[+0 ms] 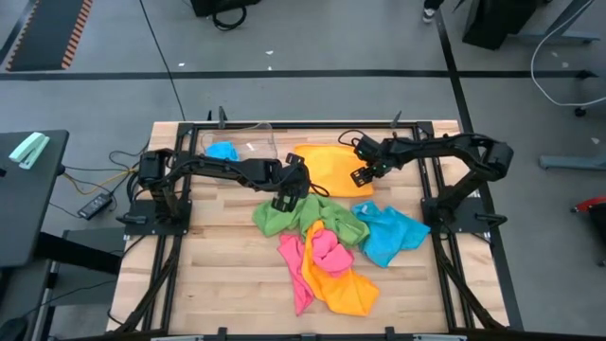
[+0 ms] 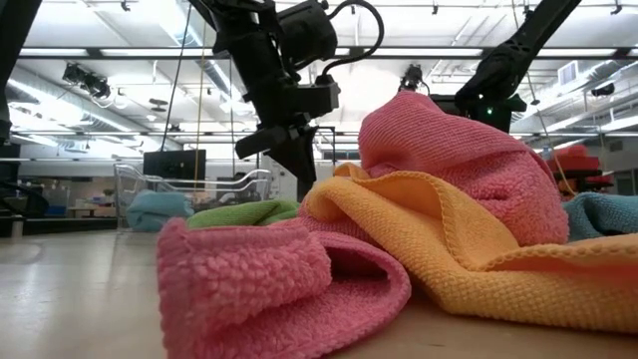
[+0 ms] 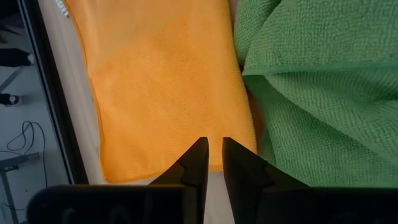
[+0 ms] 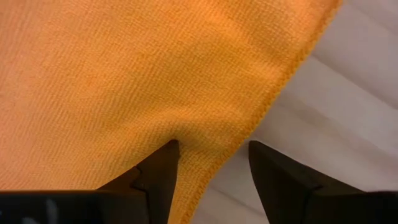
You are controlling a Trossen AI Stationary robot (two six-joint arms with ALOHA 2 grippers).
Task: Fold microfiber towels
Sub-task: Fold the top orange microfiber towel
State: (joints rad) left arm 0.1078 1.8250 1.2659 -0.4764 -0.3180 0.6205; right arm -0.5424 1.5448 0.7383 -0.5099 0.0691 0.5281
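Microfiber towels lie in two groups on the table (image 1: pixel 218 265): an orange towel (image 1: pixel 327 170) spread flat toward twelve o'clock, and a loose heap toward six o'clock made of a green towel (image 1: pixel 284 220), a pink towel (image 1: pixel 322 251), a blue towel (image 1: pixel 390 235) and a second orange one. Another blue cloth sits in the clear bin (image 1: pixel 237 144) at about ten o'clock. The left pincer (image 3: pixel 211 149) hovers over the flat towel's edge beside the green one, its jaws narrow with nothing between them. The right pincer (image 4: pixel 211 152) stands wide at the opposite hem, one finger pressing the cloth. To fold cleanly, both should probably nip matching corners, lift together, and keep the green towel out of the grasp.
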